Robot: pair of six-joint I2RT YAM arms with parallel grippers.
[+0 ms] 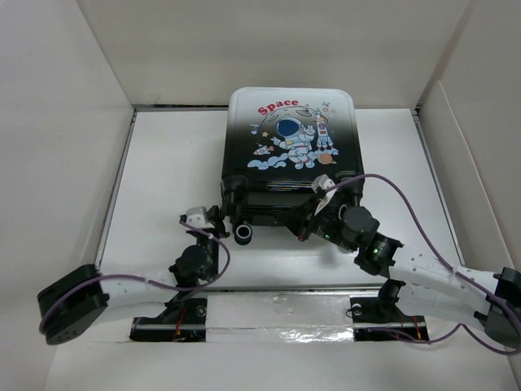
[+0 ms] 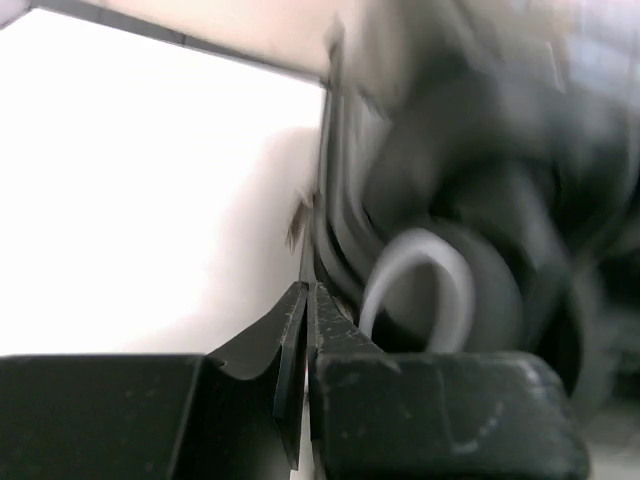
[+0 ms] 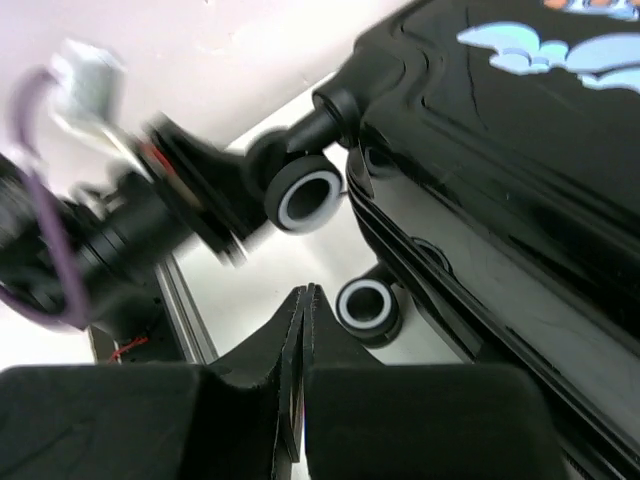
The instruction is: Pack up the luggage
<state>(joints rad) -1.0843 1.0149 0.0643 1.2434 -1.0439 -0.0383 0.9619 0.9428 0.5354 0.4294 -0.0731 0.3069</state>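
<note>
Black-and-white luggage point(image 1: 291, 138) lies closed on the table point(image 1: 163, 163), wheels point(image 1: 243, 234) toward the near edge. Left claw point(image 2: 305, 300) and right claw point(image 3: 303, 300) are both pinched together, empty, beside its wheeled end.

We find the luggage point(image 1: 291, 138) lying flat on the table point(image 1: 163, 163), just ahead of both pincers, its wheeled end nearest them. Our left pincer point(image 2: 305, 292) sits at that end's left corner, a wheel point(image 2: 430, 290) just to its right. Our right pincer point(image 3: 305, 292) points along the same end. The luggage lies to its right, a nearer wheel point(image 3: 365, 305) and a farther wheel point(image 3: 308, 200) ahead, and the left arm point(image 3: 130, 230) ahead to its left.
</note>
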